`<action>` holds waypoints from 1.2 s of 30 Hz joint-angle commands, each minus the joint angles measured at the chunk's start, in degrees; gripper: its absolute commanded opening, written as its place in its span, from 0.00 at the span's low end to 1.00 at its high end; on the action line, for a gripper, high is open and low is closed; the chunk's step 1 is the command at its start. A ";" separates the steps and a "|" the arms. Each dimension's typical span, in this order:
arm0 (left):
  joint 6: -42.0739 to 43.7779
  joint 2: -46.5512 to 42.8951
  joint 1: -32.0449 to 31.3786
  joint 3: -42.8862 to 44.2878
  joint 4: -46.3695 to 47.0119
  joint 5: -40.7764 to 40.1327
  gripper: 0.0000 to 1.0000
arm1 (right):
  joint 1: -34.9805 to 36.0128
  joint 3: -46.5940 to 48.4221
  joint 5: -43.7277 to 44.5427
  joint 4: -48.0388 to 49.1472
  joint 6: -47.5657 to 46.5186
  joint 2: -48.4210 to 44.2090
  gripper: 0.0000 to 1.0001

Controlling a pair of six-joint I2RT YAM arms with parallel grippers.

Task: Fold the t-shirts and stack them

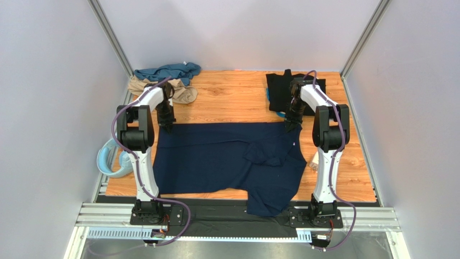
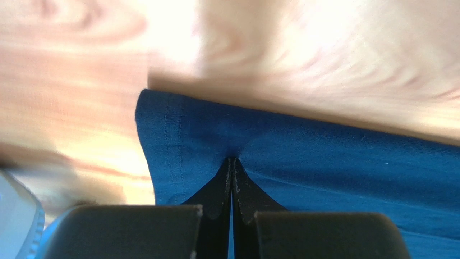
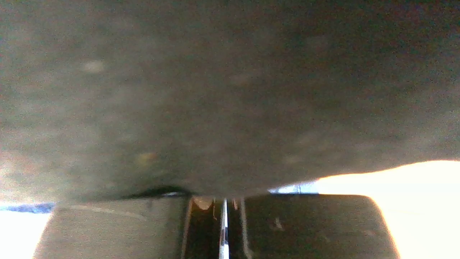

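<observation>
no readable text, no labels, no brands, no numbers, no signs

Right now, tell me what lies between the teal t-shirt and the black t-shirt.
Only bare table between the teal t-shirt and black t-shirt; the top view shows it.

Left arm (image 1: 144,167), right arm (image 1: 324,167): white links, black joints; purple cables (image 1: 114,127); black fingers (image 2: 218,191); black base plates (image 1: 156,215).

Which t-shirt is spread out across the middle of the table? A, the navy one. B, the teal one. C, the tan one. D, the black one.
A: the navy t-shirt lies spread out at the centre; the teal t-shirt and tan t-shirt sit bunched at the far left, the black t-shirt at the far right.
</observation>
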 commanded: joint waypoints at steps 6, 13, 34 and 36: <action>1.75 5.86 0.07 11.18 -2.03 0.08 0.00 | -1.74 6.89 3.15 -1.28 1.55 3.58 0.00; 1.57 8.60 -0.10 16.55 -2.04 0.08 0.00 | -1.66 13.40 -0.62 -1.81 2.26 5.62 0.00; -10.12 -31.82 -17.32 -14.00 7.45 7.89 0.32 | 12.20 -23.40 -13.37 -4.79 0.67 -39.81 0.24; -9.94 -33.41 -17.94 -16.57 7.45 8.25 0.32 | 14.94 -28.06 -14.25 -7.78 1.72 -42.02 0.25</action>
